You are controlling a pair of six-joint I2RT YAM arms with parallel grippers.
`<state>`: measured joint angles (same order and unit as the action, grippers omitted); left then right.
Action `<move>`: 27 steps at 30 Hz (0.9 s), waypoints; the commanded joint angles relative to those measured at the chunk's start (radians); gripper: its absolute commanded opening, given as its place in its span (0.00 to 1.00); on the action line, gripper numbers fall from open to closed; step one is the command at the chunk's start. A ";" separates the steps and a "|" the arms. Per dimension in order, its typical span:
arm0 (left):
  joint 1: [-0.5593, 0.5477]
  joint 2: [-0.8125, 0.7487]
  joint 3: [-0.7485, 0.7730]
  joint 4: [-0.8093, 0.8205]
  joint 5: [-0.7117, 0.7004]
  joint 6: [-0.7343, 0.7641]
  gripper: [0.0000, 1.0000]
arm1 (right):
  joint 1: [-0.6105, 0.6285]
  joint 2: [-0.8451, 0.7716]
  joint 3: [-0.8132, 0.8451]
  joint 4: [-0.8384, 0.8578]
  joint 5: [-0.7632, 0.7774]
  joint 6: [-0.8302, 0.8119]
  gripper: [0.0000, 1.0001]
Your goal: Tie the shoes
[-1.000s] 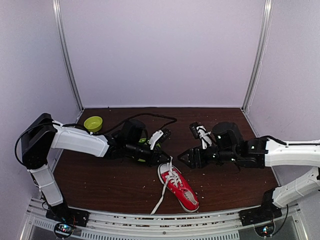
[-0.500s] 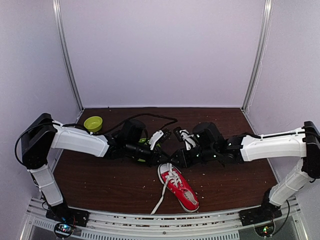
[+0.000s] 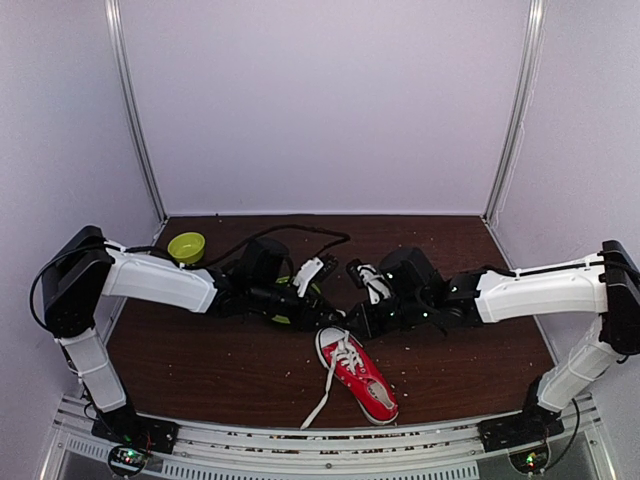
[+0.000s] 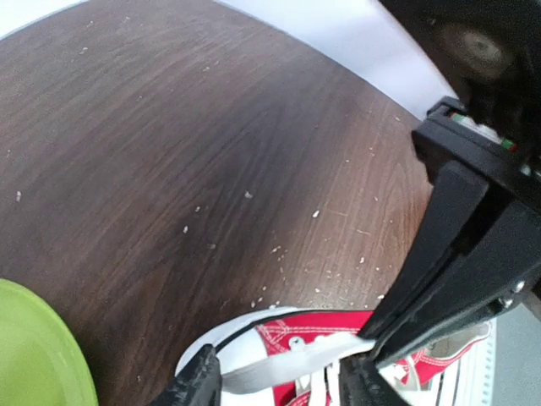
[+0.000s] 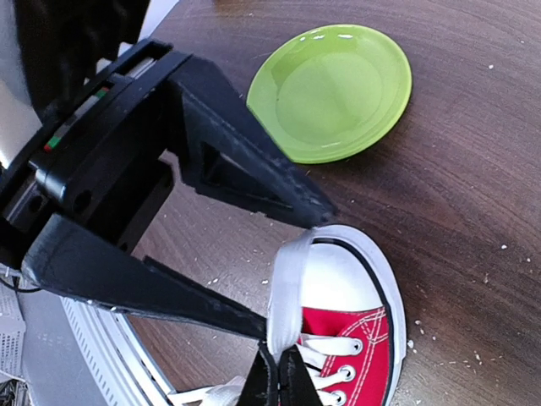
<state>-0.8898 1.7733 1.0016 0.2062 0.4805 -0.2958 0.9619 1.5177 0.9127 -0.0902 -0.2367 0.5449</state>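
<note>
Right gripper (image 5: 276,378) pinched shut on white lace (image 5: 286,288), just above the toe cap. Left gripper (image 4: 283,382) has jaws apart, the same lace spanning between them. Red sneaker (image 3: 360,378) lies on table (image 3: 200,365) just nearside of both my grippers; green plate (image 5: 334,89) sits just beyond it

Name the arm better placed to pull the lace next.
Right. The right gripper is shut on the lace by the shoe toe. The left gripper stands open around the lace, gripping nothing, so the right could likely pull at once.
</note>
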 commanded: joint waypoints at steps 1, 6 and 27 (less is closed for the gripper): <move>-0.023 -0.084 -0.087 0.044 0.016 -0.040 0.59 | -0.012 -0.021 -0.004 0.034 0.075 0.034 0.00; -0.054 -0.141 -0.181 0.066 0.020 -0.051 0.57 | -0.015 -0.027 -0.016 0.045 0.080 0.048 0.00; -0.106 0.012 -0.080 0.038 0.061 -0.005 0.16 | -0.018 -0.056 -0.036 0.041 0.100 0.062 0.00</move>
<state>-0.9966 1.7744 0.8967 0.2245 0.5209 -0.3180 0.9482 1.4902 0.8936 -0.0631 -0.1669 0.5983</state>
